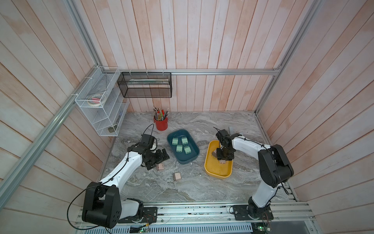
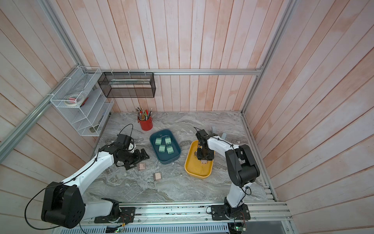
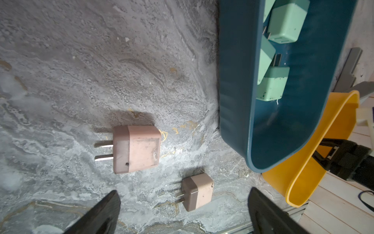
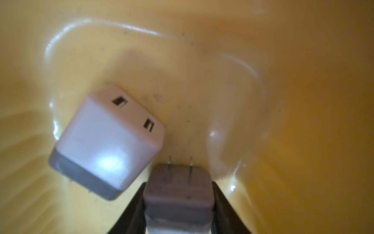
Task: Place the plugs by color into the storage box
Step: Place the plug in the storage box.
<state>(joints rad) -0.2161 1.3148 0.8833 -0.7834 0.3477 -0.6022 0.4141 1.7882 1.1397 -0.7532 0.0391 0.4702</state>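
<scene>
Four green plugs (image 1: 179, 148) are stowed in the blue tray (image 1: 184, 161), one pink plug (image 4: 105, 141) is laid in the yellow tray (image 1: 217, 172) at its ten o'clock, another plug (image 4: 178, 194) is clamped there by the right gripper (image 1: 222, 159), and two loose plugs (image 1: 160, 166) are left at seven o'clock beside the wide-spread left gripper (image 1: 157, 161).

We see a shiny, smooth yellow plastic tray (image 4: 303, 101). The pink plug (image 4: 178, 194) is dull plastic with two metal pins (image 4: 169, 169). The grey table (image 3: 81, 71) looks like rough stone to us.
</scene>
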